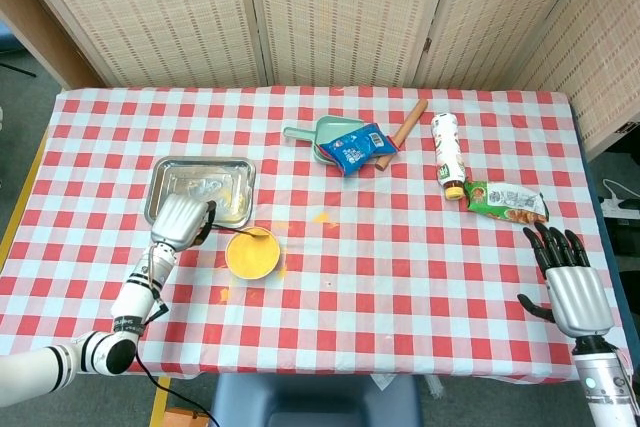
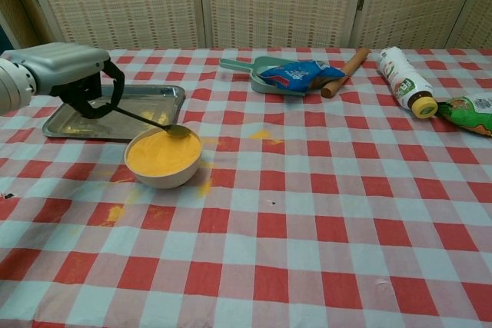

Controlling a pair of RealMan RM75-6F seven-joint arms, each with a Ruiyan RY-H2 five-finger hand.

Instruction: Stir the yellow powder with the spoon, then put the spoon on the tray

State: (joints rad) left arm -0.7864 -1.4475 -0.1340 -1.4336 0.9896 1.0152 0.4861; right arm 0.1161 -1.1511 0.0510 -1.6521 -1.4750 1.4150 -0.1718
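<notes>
Spoon held at the far rim of the powder bowl

Fingers point(image 2: 98, 96) of the left hand point(image 2: 69, 74) curl around the handle of the spoon point(image 2: 146, 118), pinching it under the silver palm. From there the dark handle slopes down and to the right, and the spoon's bowl end sits at the far rim of the bowl point(image 2: 163, 160) of yellow powder point(image 2: 161, 153); whether it touches the powder or only the rim I cannot tell. In the head view the left hand point(image 1: 178, 220) lies over the near edge of the metal tray point(image 1: 200, 188), with the spoon point(image 1: 238, 233) reaching across to the yellow bowl point(image 1: 252, 253) just beside it. The tray point(image 2: 115, 114) stands behind the bowl, close to it, smeared with a little yellow. Yellow spills point(image 2: 115, 211) mark the red-and-white checked tablecloth point(image 2: 307, 220) near the bowl.

The right hand point(image 1: 570, 282) shows only in the head view, at the near right table edge, well apart from the bowl, its dark fingers point(image 1: 550, 244) spread and holding nothing.

Farther back lie a green dustpan point(image 1: 325, 135) with a blue packet point(image 1: 360, 148) on it, a wooden rolling pin point(image 1: 405, 122) touching the packet, a white bottle point(image 1: 449, 154) on its side, and a green snack bag point(image 1: 505, 201) just beside the bottle's cap.
</notes>
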